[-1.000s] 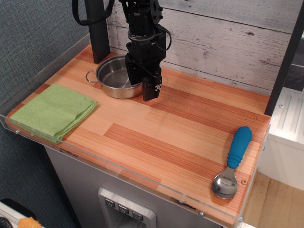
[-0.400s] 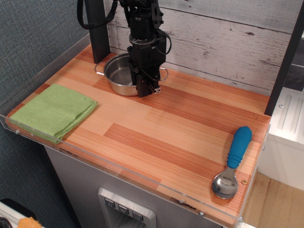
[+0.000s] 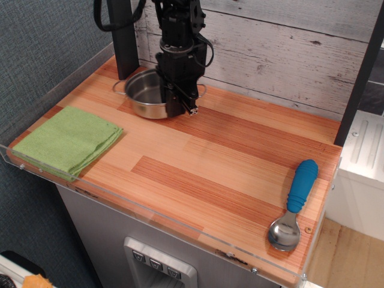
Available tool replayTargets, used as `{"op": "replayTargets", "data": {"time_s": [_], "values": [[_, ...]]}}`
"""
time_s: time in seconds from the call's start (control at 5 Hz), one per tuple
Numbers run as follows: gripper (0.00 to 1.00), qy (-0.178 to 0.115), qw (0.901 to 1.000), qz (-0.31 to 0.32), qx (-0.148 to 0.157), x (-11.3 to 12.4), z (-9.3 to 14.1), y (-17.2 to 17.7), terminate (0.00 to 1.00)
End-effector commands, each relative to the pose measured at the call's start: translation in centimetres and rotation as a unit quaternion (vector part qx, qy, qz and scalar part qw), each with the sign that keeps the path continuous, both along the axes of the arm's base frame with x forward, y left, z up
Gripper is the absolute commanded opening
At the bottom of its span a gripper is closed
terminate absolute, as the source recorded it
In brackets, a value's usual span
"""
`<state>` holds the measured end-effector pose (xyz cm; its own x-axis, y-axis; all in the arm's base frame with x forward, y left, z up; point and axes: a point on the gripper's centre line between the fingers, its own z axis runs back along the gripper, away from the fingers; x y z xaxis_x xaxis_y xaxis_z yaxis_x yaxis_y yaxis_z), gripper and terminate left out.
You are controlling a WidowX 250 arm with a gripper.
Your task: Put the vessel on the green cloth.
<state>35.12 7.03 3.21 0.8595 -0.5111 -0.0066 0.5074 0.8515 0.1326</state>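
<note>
The vessel (image 3: 143,94), a small shiny steel pot with thin loop handles, is at the back left of the wooden tabletop (image 3: 210,162), close to the black post. My black gripper (image 3: 179,107) comes down from above and its jaws are closed over the pot's right rim. Whether the pot rests on the wood or is just off it cannot be told. The green cloth (image 3: 67,141) lies folded flat at the front left corner, apart from the pot and to its front left.
A blue-handled metal spoon (image 3: 294,201) lies at the front right corner. A black post (image 3: 124,36) stands behind the pot. A grey plank wall (image 3: 282,48) runs along the back, and a clear plastic lip (image 3: 150,213) edges the table's front and left.
The pot has turned and shifted with the gripper: first to the right and back, then slightly left again. Its handles now point left-back and right. Cloth and spoon have not moved.
</note>
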Motion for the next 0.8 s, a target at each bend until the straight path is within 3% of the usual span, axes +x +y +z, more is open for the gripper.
{"op": "replayTargets", "data": {"time_s": [0.0, 0.2, 0.6], "values": [[0.0, -0.047, 0.998, 0.018, 0.037, -1.1, 5.1, 0.0, 0.0], [0.0, -0.039, 0.9965, 0.043, 0.06, -2.4, 5.5, 0.2, 0.0], [0.0, -0.045, 0.9907, 0.112, 0.063, -6.4, 5.0, 2.3, 0.0]]}}
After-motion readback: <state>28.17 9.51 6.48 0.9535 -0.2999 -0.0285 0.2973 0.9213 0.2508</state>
